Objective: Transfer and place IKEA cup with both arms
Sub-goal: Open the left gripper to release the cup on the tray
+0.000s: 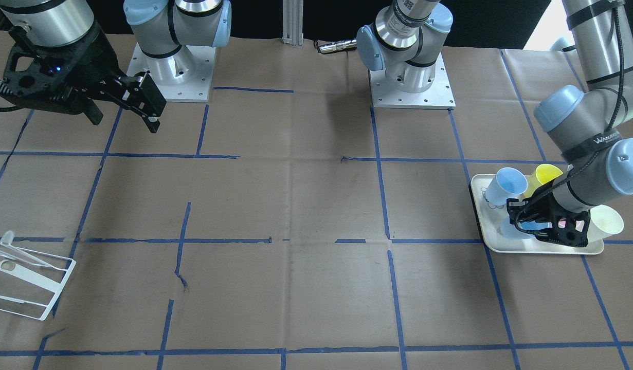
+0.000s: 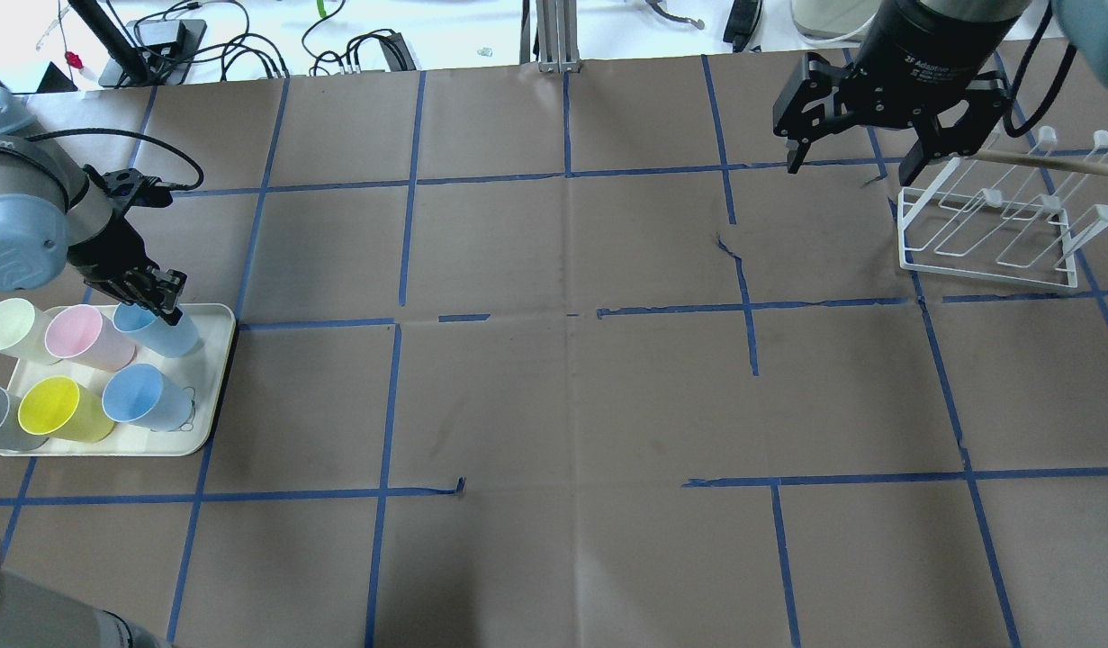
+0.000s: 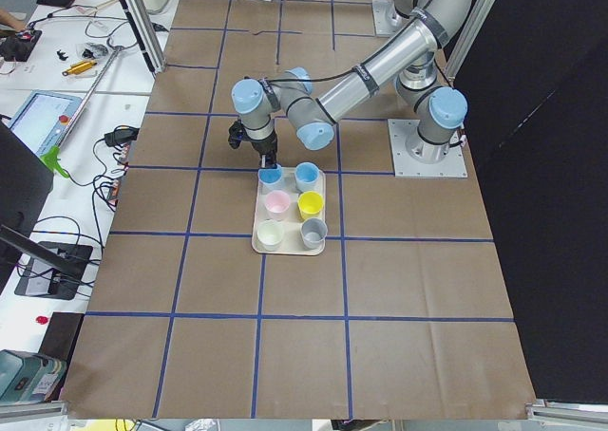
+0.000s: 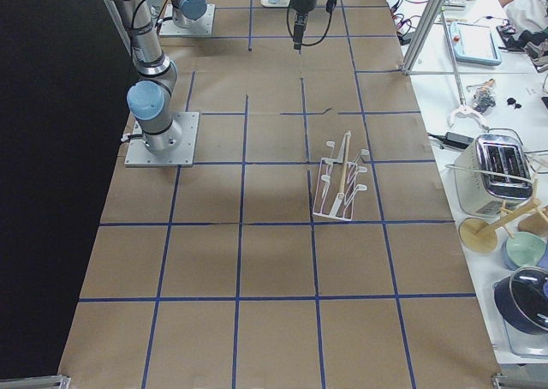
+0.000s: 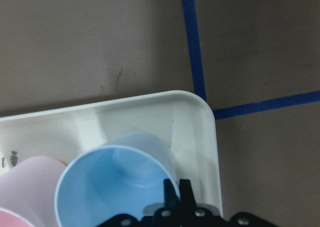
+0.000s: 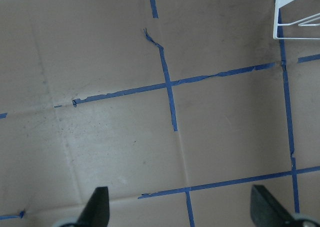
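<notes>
Pale-blue tapered IKEA cup (image 5: 111, 184), brighter inside, left tool (image 5: 177, 193) seemingly pinching its rim, right tool (image 2: 851, 171) spread wide.

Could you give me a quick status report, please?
Left hand shut on rim of pale blue plastic tumbler, not yet lifted off white tray. Right hand open, empty, near white wire rack. Pink plastic cup close beside tumbler.

1. Bright, even light from above; faint, soft shadows lie on the table (image 2: 554, 405).
2. The left wrist view is dimmer, the IKEA cup (image 5: 100, 187) slightly soft.
3. White glare washes the overhead view's top edge.
</notes>
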You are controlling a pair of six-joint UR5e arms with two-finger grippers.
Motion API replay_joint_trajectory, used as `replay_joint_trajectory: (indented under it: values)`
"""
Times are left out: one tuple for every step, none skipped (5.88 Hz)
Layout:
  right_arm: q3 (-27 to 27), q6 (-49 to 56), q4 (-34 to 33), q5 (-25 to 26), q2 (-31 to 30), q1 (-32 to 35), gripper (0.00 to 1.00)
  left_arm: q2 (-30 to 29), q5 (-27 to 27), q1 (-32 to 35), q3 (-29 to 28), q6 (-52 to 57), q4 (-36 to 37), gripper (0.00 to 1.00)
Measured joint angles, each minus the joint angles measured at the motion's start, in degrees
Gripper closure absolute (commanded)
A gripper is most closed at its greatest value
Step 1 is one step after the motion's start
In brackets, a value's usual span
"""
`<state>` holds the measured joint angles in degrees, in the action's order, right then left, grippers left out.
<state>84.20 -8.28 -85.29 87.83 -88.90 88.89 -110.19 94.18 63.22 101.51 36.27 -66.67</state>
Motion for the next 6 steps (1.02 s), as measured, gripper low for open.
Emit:
replay_joint_trajectory:
  values:
    - [0.0, -0.1, 0.1, 0.2, 0.0, 0.8, 0.00, -0.1, 0.0, -0.1, 0.0, 0.0, -0.2, 0.17]
    - [0.1, -0.3, 0.1, 0.8, 0.1, 1.4, 0.00, -0.4, -0.2, -0.1, -0.1, 0.2, -0.3, 0.03]
    - [0.1, -0.1, -0.4, 1.6, 0.2, 1.5, 0.00, -0.1, -0.4, 0.2, -0.6, 0.3, -1.1, 0.02]
    - [0.1, 0.0, -0.9, 2.6, 0.3, 1.4, 0.00, 1.4, -0.5, 0.6, -1.9, 0.1, -4.2, 0.02]
    - [0.1, -0.1, -1.4, 3.3, 0.3, 1.2, 0.00, 4.2, -0.6, 1.1, -3.7, -0.6, -9.4, 0.02]
    - [0.1, -0.2, -1.8, 3.5, 0.3, 1.1, 0.00, 7.3, -1.1, 2.4, -5.9, -1.9, -15.2, 0.02]
